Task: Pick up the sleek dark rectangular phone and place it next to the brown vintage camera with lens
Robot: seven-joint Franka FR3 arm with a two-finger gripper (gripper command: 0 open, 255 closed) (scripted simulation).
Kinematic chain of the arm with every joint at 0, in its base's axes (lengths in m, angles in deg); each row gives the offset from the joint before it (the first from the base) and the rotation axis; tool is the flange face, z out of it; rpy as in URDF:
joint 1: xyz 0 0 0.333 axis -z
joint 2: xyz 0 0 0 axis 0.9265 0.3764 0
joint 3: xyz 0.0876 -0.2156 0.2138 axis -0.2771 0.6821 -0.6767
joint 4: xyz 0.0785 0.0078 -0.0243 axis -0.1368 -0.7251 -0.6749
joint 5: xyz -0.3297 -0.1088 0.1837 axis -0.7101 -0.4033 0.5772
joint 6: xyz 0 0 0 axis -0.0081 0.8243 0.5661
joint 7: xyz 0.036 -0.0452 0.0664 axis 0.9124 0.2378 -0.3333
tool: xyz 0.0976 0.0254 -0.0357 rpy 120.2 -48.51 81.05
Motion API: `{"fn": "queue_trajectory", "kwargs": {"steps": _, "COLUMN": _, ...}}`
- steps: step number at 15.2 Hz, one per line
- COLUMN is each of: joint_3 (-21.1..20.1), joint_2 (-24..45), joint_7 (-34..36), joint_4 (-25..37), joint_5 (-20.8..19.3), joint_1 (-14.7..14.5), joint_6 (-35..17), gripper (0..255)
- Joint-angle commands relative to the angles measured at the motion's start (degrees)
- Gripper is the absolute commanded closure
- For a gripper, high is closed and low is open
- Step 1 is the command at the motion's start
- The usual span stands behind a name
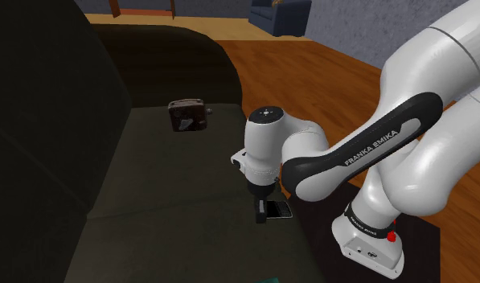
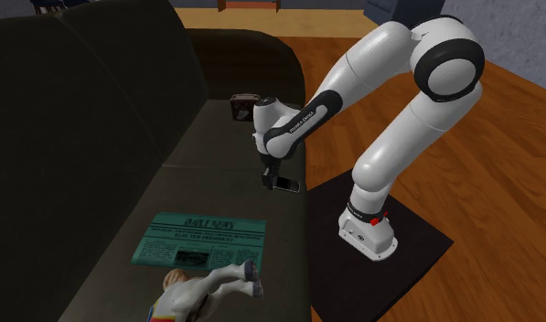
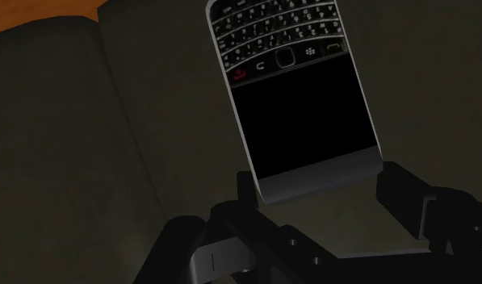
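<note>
Cushions of a dark sofa (image 1: 149,177) carry both things of the task, so the work happens on soft, low ground. At the shoulder view's left, the brown vintage camera (image 1: 187,114) stands upright far back on the seat, just before the far armrest. There is bare cushion around it, and I think this free place is where the phone should go.

More to the right, at the front edge of the seat, the tool (image 1: 262,211) points straight down. The black keyboard phone (image 1: 278,211) sticks out sideways from it, well apart from the camera. In the wrist view the two fingers (image 3: 408,202) press on the two long sides of the phone, at the end opposite its keyboard, so the tool is clamped on the phone. Because the grip is at one end only, the phone may swing when carried. Whether it rests on the cushion or hangs just over it, I cannot tell.

At the right, the white arm (image 1: 367,153) bends low and forward to reach this front edge.
</note>
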Motion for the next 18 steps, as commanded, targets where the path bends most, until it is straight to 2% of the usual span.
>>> {"fn": "queue_trajectory", "kwargs": {"steps": 1, "joint_3": 0.21, "joint_2": -0.84, "joint_7": -0.16, "joint_4": 0.26, "joint_5": 0.14, "joint_1": -0.13, "joint_6": 1.07, "gripper": 255}}
{"fn": "queue_trajectory", "kwargs": {"steps": 18, "joint_3": 3.57, "joint_2": -11.46, "joint_7": -1.49, "joint_4": 6.89, "joint_5": 0.23, "joint_1": -1.09, "joint_6": 18.19, "gripper": 255}}
